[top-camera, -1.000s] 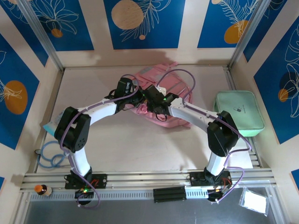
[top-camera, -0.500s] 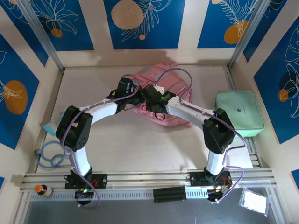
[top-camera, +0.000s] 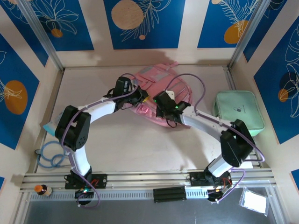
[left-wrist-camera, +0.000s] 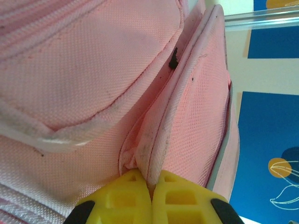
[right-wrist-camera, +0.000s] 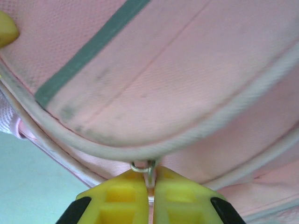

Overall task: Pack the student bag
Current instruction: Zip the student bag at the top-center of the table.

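Top external: the student bag [top-camera: 161, 77], soft pink woven fabric, lies at the far middle of the counter [top-camera: 140, 144]. Both arms meet over its near edge, about equally close.

Left wrist: the left jaws are closed on a piped seam [left-wrist-camera: 154, 140].

Right wrist: the right jaws pinch a small metal zip ring [right-wrist-camera: 141, 165], with the bag's curved piping just beyond.

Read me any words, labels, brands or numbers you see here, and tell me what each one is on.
No text here can be read.
On the mint-green case: a small dark mark on its lid, too small to read.
On the student bag: no print on the pink fabric that shows.
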Available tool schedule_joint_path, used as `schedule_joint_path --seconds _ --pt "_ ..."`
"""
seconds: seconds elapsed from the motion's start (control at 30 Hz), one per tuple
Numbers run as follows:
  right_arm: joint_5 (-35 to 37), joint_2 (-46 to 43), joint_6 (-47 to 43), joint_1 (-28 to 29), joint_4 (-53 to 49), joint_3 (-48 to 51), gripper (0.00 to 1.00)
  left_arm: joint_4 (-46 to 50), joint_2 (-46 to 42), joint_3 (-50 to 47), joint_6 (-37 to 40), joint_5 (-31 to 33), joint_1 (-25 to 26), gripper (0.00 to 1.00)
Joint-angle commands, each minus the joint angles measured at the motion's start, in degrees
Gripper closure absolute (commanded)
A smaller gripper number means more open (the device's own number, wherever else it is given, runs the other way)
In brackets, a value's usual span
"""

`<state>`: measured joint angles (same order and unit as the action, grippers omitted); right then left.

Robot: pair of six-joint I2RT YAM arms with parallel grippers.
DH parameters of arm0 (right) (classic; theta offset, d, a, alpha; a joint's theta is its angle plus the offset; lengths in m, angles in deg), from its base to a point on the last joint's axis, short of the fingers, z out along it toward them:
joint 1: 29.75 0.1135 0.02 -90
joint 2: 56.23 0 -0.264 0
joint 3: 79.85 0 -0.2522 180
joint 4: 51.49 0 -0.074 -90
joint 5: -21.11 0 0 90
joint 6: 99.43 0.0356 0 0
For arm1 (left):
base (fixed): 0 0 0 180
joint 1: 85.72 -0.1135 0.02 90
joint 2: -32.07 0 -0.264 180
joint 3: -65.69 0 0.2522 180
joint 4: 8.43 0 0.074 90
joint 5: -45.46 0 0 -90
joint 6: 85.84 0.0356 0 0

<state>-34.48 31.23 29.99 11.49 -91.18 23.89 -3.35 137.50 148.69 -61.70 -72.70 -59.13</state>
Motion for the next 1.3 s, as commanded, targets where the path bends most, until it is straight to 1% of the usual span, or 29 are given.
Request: schedule_joint_path --seconds 0.0,0.07,0.1,0.13,0.2,0.27,0.3,0.37,0.5,0.6,0.67,0.73,0.87,1.0,1.17,1.27 --pt "-0.9 -3.5 -7.5 -1.5 2.0 2.6 0.92 2.2 0.0 2.6 5.0 1.3 -3.5 1.0" --pt "-2.9 -3.0 -9.6 -2.2 1.7 1.3 0.91 3.1 -0.1 3.0 5.8 1.0 -3.9 1.0" --pt "-5.6 -2.3 -11.9 -2.6 2.2 0.4 0.9 3.4 -0.2 3.2 6.2 0.9 -4.1 1.0" --pt "-6.8 -1.6 -13.2 -2.6 1.9 -0.6 0.89 3.8 -0.1 3.4 6.5 0.8 -4.1 1.0" --pt "-8.8 0.2 -16.2 -2.6 1.6 -2.6 0.83 4.1 -0.2 3.8 6.8 0.6 -4.1 1.0" --pt "-9.2 1.7 -17.8 -2.5 0.7 -4.1 0.76 4.2 -0.2 4.0 6.9 0.1 -4.2 1.0" --pt "-9.8 2.4 -19.1 -2.5 0.4 -4.8 0.71 4.2 -0.2 4.1 6.9 -0.2 -4.2 1.0" --pt "-8.6 4.0 -19.9 -2.3 -1.6 -6.9 0.64 4.5 -0.2 4.2 7.0 -0.4 -4.1 1.0" --pt "-7.2 7.1 -19.3 -2.2 -5.1 -10.2 0.64 5.0 -0.1 4.3 7.2 -0.4 -4.2 1.0" --pt "-7.8 7.7 -19.0 -2.0 -5.0 -10.2 0.65 5.0 0.0 4.5 7.1 -0.4 -4.1 1.0" --pt "-7.7 7.9 -18.8 -1.8 -4.9 -10.2 0.68 5.2 0.0 4.7 7.2 -0.4 -4.2 1.0" --pt "-6.9 7.7 -18.5 -1.8 -4.7 -10.1 0.73 5.4 -0.1 4.8 7.3 -0.4 -4.3 1.0" --pt "-5.4 7.2 -18.5 -2.3 -4.7 -9.5 0.87 6.0 0.0 4.9 7.9 -0.2 -4.6 1.0" --pt "-4.6 5.3 -19.9 -4.0 -3.1 -7.1 0.95 8.6 -0.2 4.9 8.4 1.6 -5.0 1.0" --pt "-5.3 5.4 -22.4 -8.2 -2.2 -6.3 0.97 9.2 -0.2 3.7 8.8 2.3 -6.0 1.0" --pt "-7.1 6.3 -23.9 -8.9 -2.2 -7.3 0.98 9.0 -0.6 3.0 9.1 2.1 -6.5 1.0"
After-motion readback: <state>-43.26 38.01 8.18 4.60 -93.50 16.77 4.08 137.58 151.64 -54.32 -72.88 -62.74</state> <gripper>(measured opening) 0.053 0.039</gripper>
